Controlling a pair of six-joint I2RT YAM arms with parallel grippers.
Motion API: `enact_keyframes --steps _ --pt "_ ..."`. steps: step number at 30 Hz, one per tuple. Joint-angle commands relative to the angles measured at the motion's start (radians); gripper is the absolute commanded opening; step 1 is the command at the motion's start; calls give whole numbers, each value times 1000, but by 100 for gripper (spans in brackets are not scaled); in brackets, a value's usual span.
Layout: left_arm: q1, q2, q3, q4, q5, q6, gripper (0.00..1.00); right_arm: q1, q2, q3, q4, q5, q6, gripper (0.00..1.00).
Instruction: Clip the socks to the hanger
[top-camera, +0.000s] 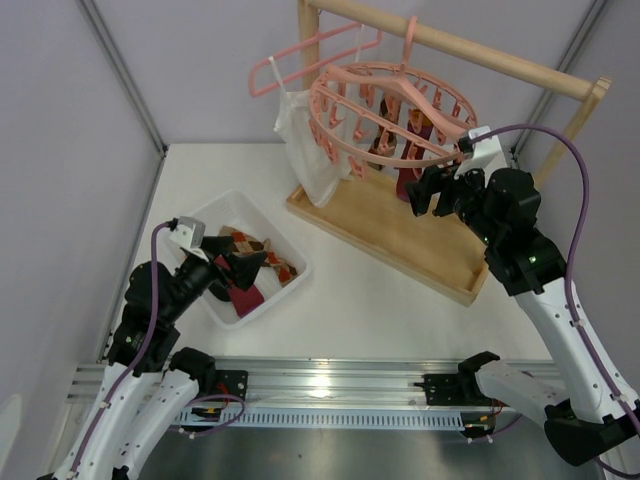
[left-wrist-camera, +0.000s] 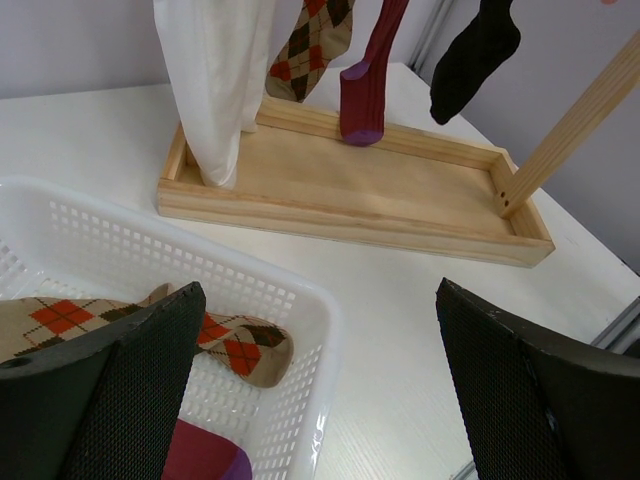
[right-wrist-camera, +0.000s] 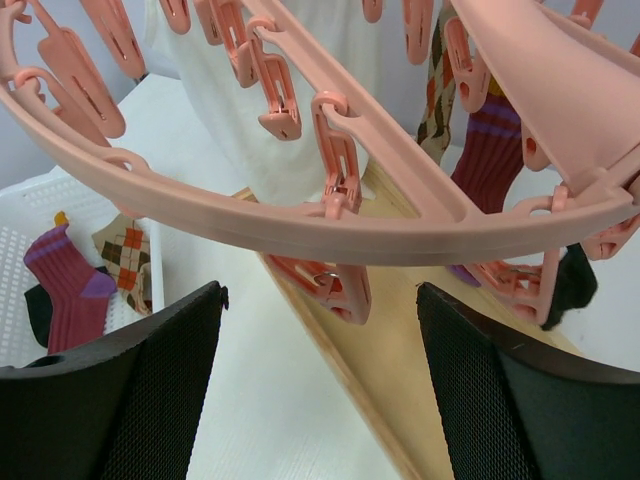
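Note:
The round pink hanger (top-camera: 390, 110) hangs from a wooden rail, with an argyle sock (left-wrist-camera: 310, 45), a maroon sock (left-wrist-camera: 362, 90) and a black sock (left-wrist-camera: 470, 60) clipped to it. More socks lie in the white basket (top-camera: 275, 232): an argyle one (left-wrist-camera: 230, 345) and a maroon one with a purple toe (left-wrist-camera: 200, 455). My left gripper (top-camera: 245, 270) is open and empty over the basket's right rim (left-wrist-camera: 320, 320). My right gripper (top-camera: 428, 195) is open and empty just under the hanger's outer ring (right-wrist-camera: 300, 225), with a dangling clip (right-wrist-camera: 340, 285) above the gap between its fingers.
A white camisole (left-wrist-camera: 215, 80) on a thin pink coat hanger (top-camera: 300, 62) hangs left of the round hanger. The wooden stand's tray base (left-wrist-camera: 350, 190) lies under the hanging socks. Its post (left-wrist-camera: 570, 125) rises at the right.

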Motion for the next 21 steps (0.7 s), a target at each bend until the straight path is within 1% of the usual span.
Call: enact_keyframes --steps 1,8,14,15,18,21 --pt "11 -2 -2 33 26 -8 99 -3 8 48 60 -7 -13 81" --pt "11 1 -3 36 31 -11 99 -3 5 56 71 -13 -10 77" --pt "11 4 -3 36 36 -13 100 0 6 57 71 -19 -36 70" --pt "11 4 -2 36 36 -14 100 1 8 57 70 -17 -41 68" --pt "11 6 -3 36 37 -14 99 9 14 54 74 -5 -43 66" --pt "13 7 -3 38 39 -14 100 27 18 48 82 16 -92 65"
